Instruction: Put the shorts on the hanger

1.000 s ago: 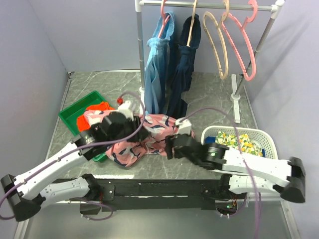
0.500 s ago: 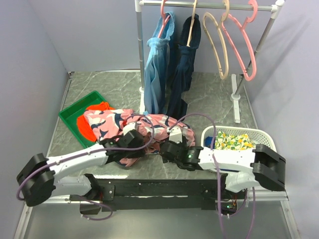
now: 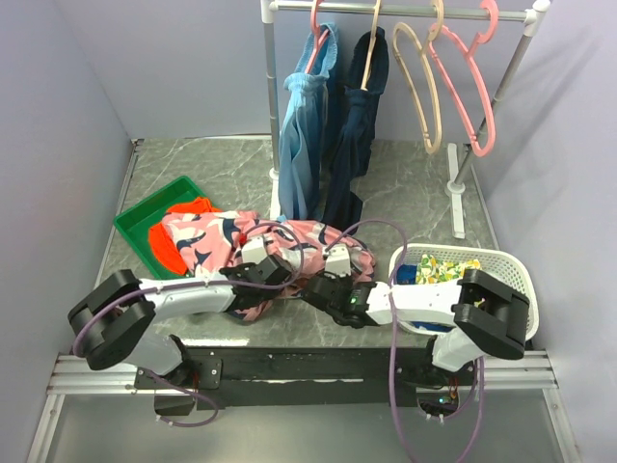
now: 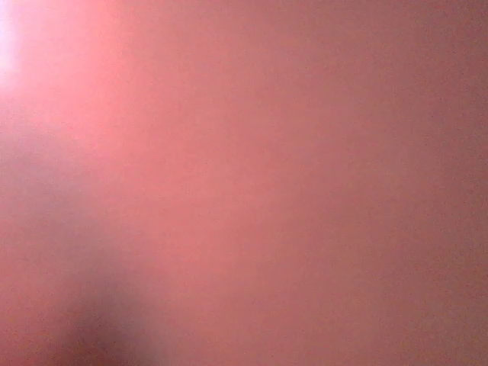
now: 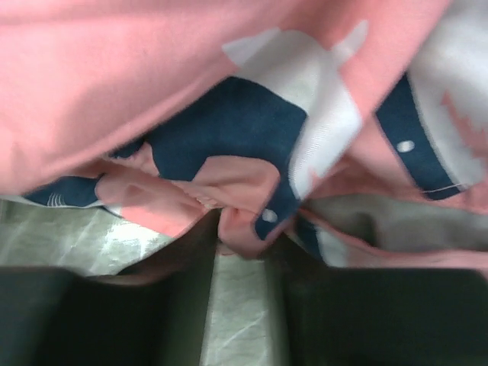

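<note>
The pink shorts (image 3: 289,239) with navy and white shapes lie bunched on the table near its front edge. My left gripper (image 3: 278,280) is pushed into their front hem from the left, shut, its fingers buried in the cloth. Pink fabric (image 4: 244,183) fills the left wrist view. My right gripper (image 3: 308,287) meets the hem from the right. In the right wrist view it (image 5: 240,238) is closing on a small fold of the shorts (image 5: 191,76), just above the table. The beige hanger (image 3: 429,87) hangs bare on the rail at the back.
Light-blue (image 3: 304,125) and navy (image 3: 357,116) garments and pink hangers (image 3: 472,96) hang on the rack, whose post (image 3: 273,116) stands behind the shorts. A green tray (image 3: 140,220) holds orange cloth at left. A white basket (image 3: 506,265) with lemon-print cloth sits at right.
Both arms dropped low and reached in to the front hem of the shorts. The left gripper closed, the right one closing on a fold of the fabric. The shorts flattened slightly.
</note>
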Controlling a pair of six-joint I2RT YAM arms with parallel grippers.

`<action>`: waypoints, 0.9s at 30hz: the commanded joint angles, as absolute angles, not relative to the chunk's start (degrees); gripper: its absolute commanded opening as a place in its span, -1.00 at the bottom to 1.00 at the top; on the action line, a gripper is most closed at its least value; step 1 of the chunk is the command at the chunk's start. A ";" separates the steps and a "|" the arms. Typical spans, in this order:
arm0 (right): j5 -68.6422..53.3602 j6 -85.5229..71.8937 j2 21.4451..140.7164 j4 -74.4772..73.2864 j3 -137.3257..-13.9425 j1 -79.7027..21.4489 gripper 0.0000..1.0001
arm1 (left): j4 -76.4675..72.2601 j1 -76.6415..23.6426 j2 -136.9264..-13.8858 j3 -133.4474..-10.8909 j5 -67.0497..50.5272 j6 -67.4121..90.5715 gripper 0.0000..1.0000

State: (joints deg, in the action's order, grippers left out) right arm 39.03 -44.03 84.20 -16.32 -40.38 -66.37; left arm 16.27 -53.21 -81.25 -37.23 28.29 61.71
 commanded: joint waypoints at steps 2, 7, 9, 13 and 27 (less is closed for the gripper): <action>45.43 -45.97 78.87 -20.55 -42.62 -66.09 -0.73 | 24.77 -53.52 -71.23 -40.51 29.27 59.61 -0.98; 46.59 -43.08 66.31 -31.61 -50.16 -66.18 -1.00 | 39.88 -53.61 -57.85 -49.46 32.87 57.31 -0.98; 46.14 -41.84 62.60 -34.00 -52.55 -66.09 -1.00 | 44.20 -53.61 -52.14 -52.46 34.01 54.85 -0.98; 44.39 -37.11 53.64 -37.35 -60.00 -66.01 -1.00 | 47.02 -53.53 -47.47 -64.56 33.14 46.35 -0.98; 29.19 -22.94 55.10 -39.46 -91.13 -53.62 -1.00 | 46.59 -53.61 -58.97 -101.85 9.52 30.85 -0.98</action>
